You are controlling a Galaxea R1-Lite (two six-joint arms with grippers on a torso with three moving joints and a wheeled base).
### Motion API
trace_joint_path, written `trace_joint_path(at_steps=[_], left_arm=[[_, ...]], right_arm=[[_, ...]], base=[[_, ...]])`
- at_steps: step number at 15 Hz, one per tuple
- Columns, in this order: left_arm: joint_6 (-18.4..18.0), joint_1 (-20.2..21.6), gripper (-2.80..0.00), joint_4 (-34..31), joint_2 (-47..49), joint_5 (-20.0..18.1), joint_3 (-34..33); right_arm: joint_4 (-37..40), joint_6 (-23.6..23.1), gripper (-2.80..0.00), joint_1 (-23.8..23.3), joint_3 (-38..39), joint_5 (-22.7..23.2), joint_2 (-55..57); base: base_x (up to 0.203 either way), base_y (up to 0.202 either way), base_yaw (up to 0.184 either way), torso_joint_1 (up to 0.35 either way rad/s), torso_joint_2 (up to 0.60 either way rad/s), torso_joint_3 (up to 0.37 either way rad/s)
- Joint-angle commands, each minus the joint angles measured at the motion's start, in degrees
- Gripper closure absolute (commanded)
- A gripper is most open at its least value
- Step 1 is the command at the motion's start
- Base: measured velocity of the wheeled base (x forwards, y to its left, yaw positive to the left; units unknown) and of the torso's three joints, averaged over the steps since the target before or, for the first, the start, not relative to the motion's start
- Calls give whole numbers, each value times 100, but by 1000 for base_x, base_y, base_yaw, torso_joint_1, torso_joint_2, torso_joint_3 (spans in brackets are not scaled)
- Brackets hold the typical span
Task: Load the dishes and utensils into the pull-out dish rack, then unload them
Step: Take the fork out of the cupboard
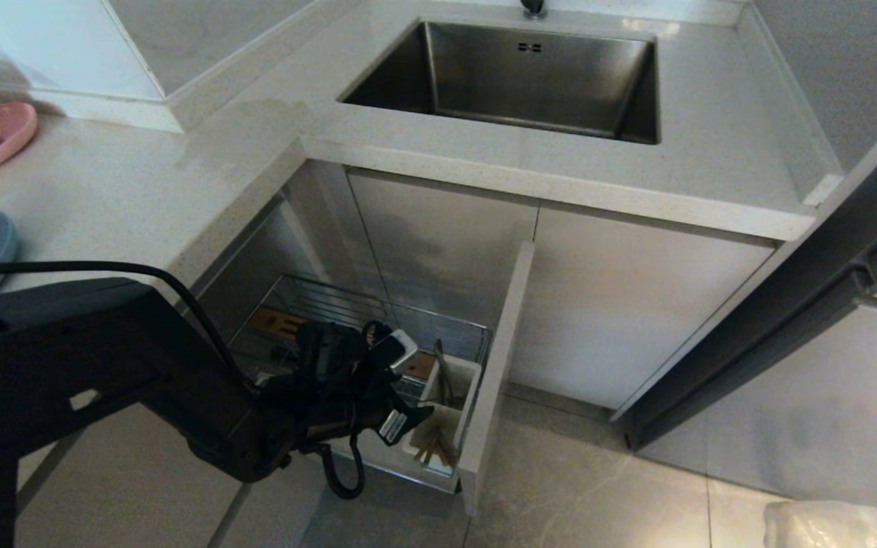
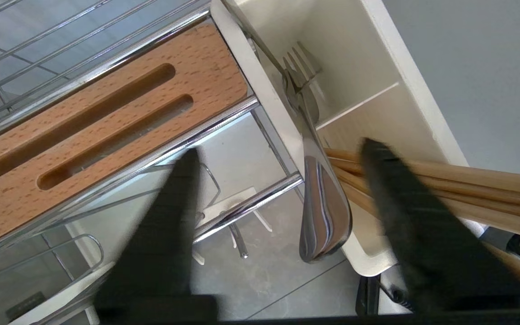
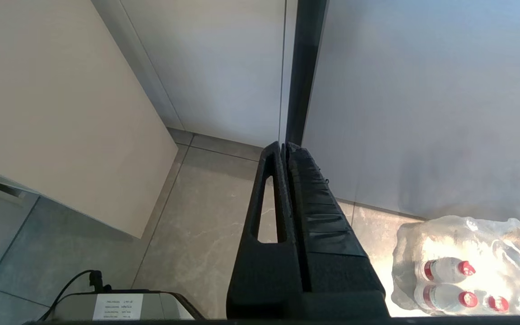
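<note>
Left pincer straddles the fork (seemingly untouched) beside chopsticks.

Legible text: none.

Item 1: white label on a grey device at the floor, right wrist view; several lines of small print, upside down, not readable.

Item 2: shrink-wrapped water bottles with red caps and red-banded labels; no brand can be made out.

Item 3: small white tags on the left arm's wrist, head view; markings too small to read.
</note>
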State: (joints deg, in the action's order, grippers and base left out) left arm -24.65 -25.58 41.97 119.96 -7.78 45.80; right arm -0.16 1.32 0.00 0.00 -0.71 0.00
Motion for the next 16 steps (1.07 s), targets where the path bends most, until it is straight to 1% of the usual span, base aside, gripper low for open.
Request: trace_joint_path(at_steps=[1,13,16], left_arm=[[-14,0,0,22,10,-4,17],[-14,0,0,13,-62,-3,8],[-7,0,0,-2,-346,182,20]], right_arm=[[-2,0,0,0,0,0,6],[-2,0,0,0,0,0,7],[-2,0,0,0,0,0,9]], base=[[0,0,0,0,0,0],[0,0,0,0,0,0],[0,0,0,0,0,0]])
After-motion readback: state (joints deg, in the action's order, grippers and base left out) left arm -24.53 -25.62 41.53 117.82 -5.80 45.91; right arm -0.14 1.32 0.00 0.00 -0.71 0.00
